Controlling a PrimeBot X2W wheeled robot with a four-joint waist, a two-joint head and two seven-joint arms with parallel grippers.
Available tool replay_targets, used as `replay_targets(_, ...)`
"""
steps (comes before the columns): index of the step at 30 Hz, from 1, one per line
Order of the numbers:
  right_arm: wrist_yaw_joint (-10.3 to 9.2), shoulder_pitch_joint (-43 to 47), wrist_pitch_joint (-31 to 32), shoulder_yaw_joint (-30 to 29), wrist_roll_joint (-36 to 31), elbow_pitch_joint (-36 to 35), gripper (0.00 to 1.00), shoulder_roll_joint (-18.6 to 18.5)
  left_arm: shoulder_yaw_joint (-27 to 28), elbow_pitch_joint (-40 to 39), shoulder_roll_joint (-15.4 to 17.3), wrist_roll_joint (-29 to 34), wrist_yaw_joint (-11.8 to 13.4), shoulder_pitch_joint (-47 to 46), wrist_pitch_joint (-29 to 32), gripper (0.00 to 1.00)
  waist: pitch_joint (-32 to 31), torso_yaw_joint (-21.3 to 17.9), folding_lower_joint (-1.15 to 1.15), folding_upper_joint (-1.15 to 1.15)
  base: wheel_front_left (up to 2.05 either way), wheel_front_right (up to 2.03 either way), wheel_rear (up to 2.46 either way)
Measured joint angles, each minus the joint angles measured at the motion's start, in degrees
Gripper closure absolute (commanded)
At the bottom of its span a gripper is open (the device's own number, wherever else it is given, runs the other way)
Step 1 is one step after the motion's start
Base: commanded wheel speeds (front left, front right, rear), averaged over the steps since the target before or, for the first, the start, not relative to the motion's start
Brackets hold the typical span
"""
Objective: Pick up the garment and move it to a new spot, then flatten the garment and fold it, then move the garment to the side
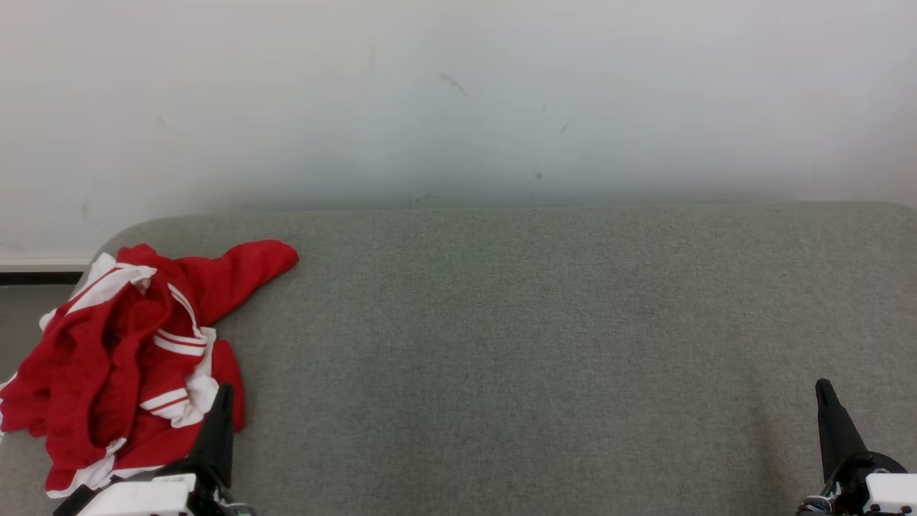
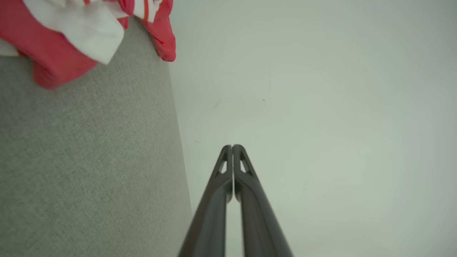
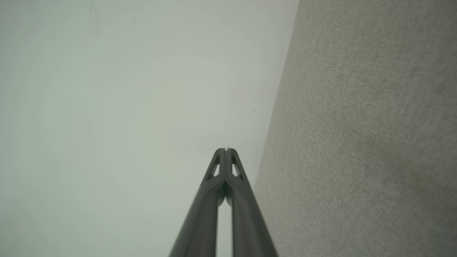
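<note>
Lying in a crumpled heap at the far left end of the grey cloth-covered surface (image 1: 537,344): one garment (image 1: 107,358), red, with white bands carrying thin red stripes at its hems. One red sleeve-like end is reaching out toward the wall (image 1: 458,100). The rest is bunching in deep folds, so its type, front and back are not showing clearly. Its left edge is running out of the head view, and its near edge is sitting behind the left jaws and the white housing below them. In the left wrist view a corner of the garment (image 2: 46,53) is showing at the top left, cut off by the frame.

Left jaws: pressing fully together, holding nothing, pointing up beside the heap's near right edge. Whether they are touching the cloth cannot be told.

Right jaws: likewise pressing together and holding nothing, standing at the lower right, well apart from the garment.
</note>
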Motion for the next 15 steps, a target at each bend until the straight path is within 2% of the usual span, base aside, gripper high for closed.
replay_targets(11, 0.00, 0.00, 0.00, 0.00, -0.01, 0.00, 1.00, 0.00, 0.00, 0.00, 0.00, 0.00, 0.00, 0.00, 0.00, 1.00, 0.00, 0.00, 0.00, 0.00, 0.00, 0.00, 0.00)
replay_targets(12, 0.00, 0.00, 0.00, 0.00, 0.00, 0.00, 0.00, 0.00, 0.00, 0.00, 0.00, 0.00, 0.00, 0.00, 0.00, 0.00, 0.00, 0.00, 0.00, 0.00, 0.00, 0.00, 0.00)
replay_targets(15, 0.00, 0.99, -0.05, 0.15, 0.00, 1.23, 0.00, 0.53, -0.12, 1.25, -0.45, 0.03, 0.00, 1.02, -0.05, 0.00, 0.00, 0.00, 0.00, 0.00, 0.00, 0.00, 0.00)
